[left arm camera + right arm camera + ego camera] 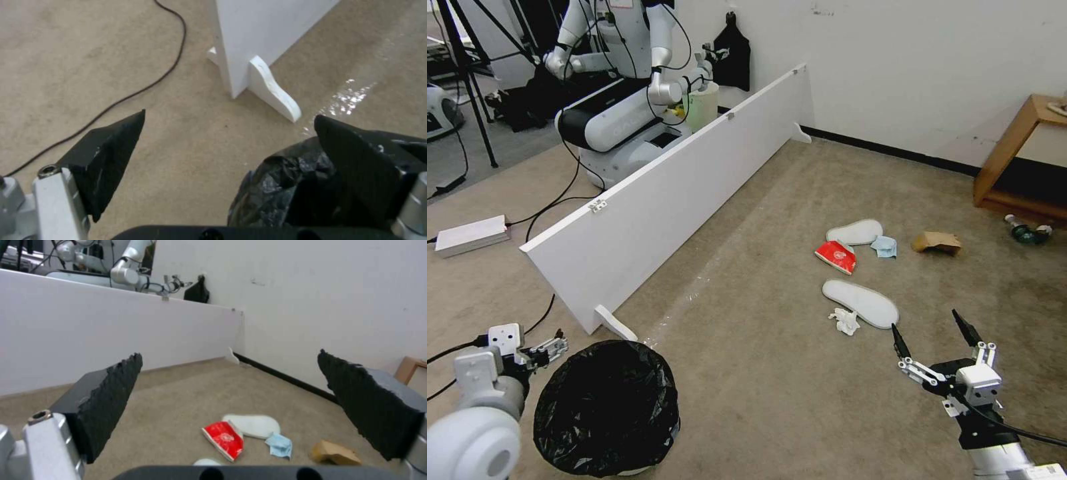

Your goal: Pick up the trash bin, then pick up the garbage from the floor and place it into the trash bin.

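Note:
The trash bin [607,407], white and lined with a crinkly black bag [285,186], stands on the carpet at the near left. My left gripper [550,350] [230,115] is open at its left rim, one finger over the bag. The garbage lies ahead to the right: two white slippers [855,232] [860,303], a red packet [835,257] [224,439], a light-blue cloth [885,247] [280,445], a cardboard piece [937,241] [333,453], crumpled tissue [845,321] and a bottle [1027,232]. My right gripper [926,321] [229,353] hovers open and empty just short of the near slipper.
A long white board [680,193] stands on edge across the left, its foot [271,88] close to the bin. Behind it are another robot [620,80] and a pale green bucket [702,103]. A wooden shelf [1014,167] stands at the far right. A black cable [133,90] crosses the carpet.

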Motion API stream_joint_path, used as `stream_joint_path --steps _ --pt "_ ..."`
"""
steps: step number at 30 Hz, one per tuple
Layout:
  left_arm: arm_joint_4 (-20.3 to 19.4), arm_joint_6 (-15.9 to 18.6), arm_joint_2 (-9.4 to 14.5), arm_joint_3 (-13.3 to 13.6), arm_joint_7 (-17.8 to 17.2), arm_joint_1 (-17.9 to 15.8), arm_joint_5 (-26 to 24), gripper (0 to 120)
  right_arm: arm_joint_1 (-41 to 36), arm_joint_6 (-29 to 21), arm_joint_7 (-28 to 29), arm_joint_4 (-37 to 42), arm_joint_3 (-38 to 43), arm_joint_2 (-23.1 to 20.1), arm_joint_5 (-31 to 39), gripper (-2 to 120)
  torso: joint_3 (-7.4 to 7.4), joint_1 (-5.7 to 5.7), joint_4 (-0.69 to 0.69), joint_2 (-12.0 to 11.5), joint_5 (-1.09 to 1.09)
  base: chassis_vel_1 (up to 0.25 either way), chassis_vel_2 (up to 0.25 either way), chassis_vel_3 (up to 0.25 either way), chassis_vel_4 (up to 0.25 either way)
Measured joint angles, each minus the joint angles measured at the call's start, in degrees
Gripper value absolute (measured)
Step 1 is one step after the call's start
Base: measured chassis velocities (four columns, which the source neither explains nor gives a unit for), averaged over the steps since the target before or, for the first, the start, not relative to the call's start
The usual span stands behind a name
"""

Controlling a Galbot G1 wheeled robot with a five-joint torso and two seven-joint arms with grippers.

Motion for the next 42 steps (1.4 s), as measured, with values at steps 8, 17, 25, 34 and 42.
stream_joint_path --steps 8,17,25,34,42 --pt "1.49 0.66 7.29 -6.26 6.88 3.71 -4.89 100 0.17 0.76 -0.19 -0.83 -0.04 0.39 0.11 100 0.00 0.00 0.00 0.00 0.02 0.000 0.000 0.000 0.000" --pt "6.06 0.26 14.01 -12.57 17.56 9.69 -1.43 100 1.27 1.47 -0.88 -3.13 -1.88 1.87 -0.39 100 0.00 0.00 0.00 0.00 0.01 0.000 0.000 0.000 0.000" --pt "12.41 0.09 21.78 -15.14 30.23 11.35 0.07 100 1.61 1.62 -1.10 -3.99 -2.29 2.10 -0.44 100 0.00 0.00 0.00 0.00 0.01 0.000 0.000 0.000 0.000" --pt "14.70 -0.03 28.19 -13.35 35.73 12.65 1.89 100 2.03 2.00 -1.57 -5.01 -3.51 3.27 -0.90 100 0.00 0.00 -0.01 0.00 0.02 0.000 0.000 0.000 0.000" --pt "13.95 -0.05 29.86 -9.93 38.67 12.26 5.68 100 2.12 2.28 -1.71 -5.20 -3.65 3.68 -1.05 100 0.00 0.00 0.00 0.00 0.01 0.000 0.000 0.000 0.000"
